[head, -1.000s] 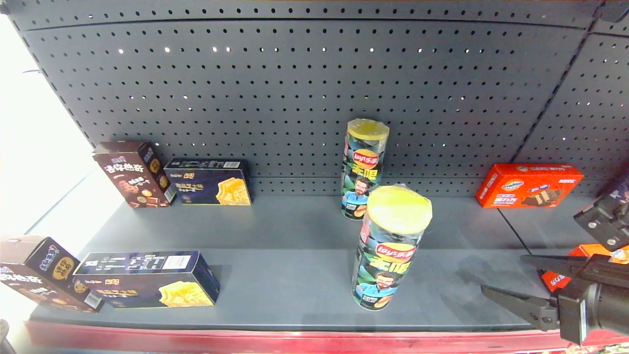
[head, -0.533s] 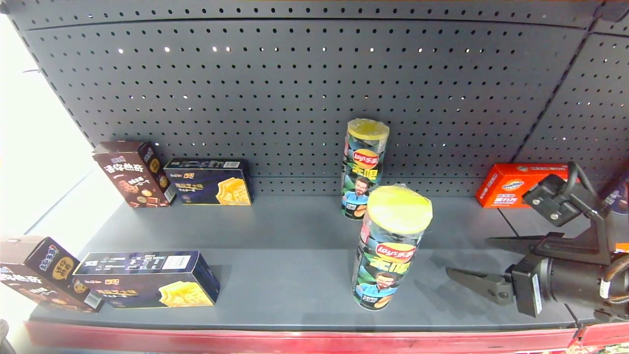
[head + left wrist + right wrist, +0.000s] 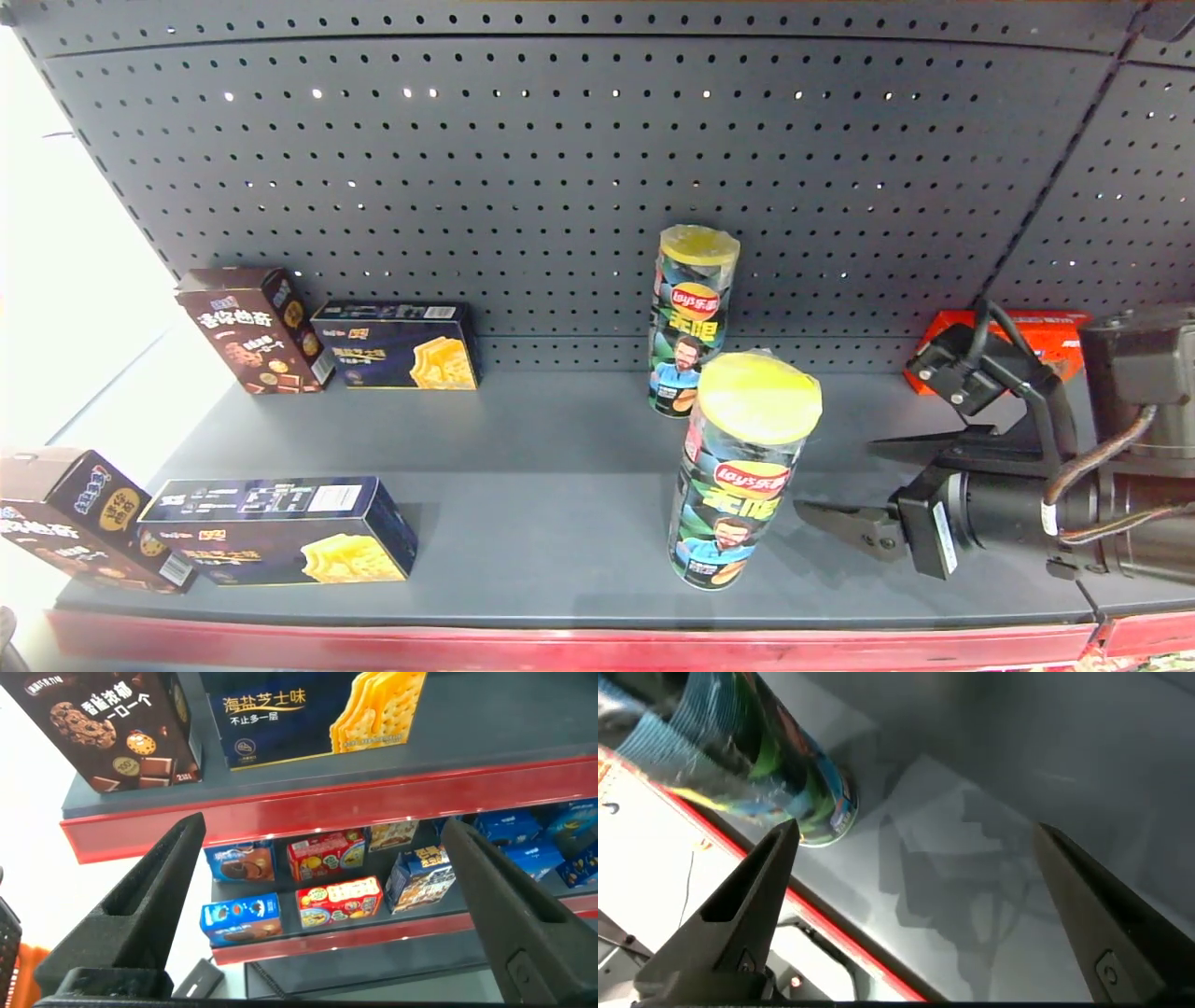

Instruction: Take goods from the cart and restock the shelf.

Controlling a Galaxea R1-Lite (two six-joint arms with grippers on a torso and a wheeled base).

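Two tall chip cans with yellow lids stand upright on the grey shelf (image 3: pixel 541 439): a front can (image 3: pixel 742 467) and a back can (image 3: pixel 691 317) near the pegboard. My right gripper (image 3: pixel 840 481) hangs open over the shelf, just right of the front can, its fingers empty and pointing at the can. In the right wrist view the front can (image 3: pixel 775 756) lies beyond the open right gripper (image 3: pixel 915 835), by one fingertip. In the left wrist view my left gripper (image 3: pixel 322 826) is open and empty, in front of and below the shelf's red front edge (image 3: pixel 327 793).
Brown cookie boxes (image 3: pixel 252 327) (image 3: pixel 75 518) and navy cracker boxes (image 3: pixel 397 343) (image 3: pixel 280 530) occupy the shelf's left part. A red box (image 3: pixel 1046 327) at the back right is partly hidden by my right arm. Lower shelves hold several small boxes (image 3: pixel 327 873). Bare shelf lies between boxes and cans.
My right gripper has moved left and up from the lower right corner to beside the front can, staying open. It now covers part of the red box. The cans and boxes have not moved.
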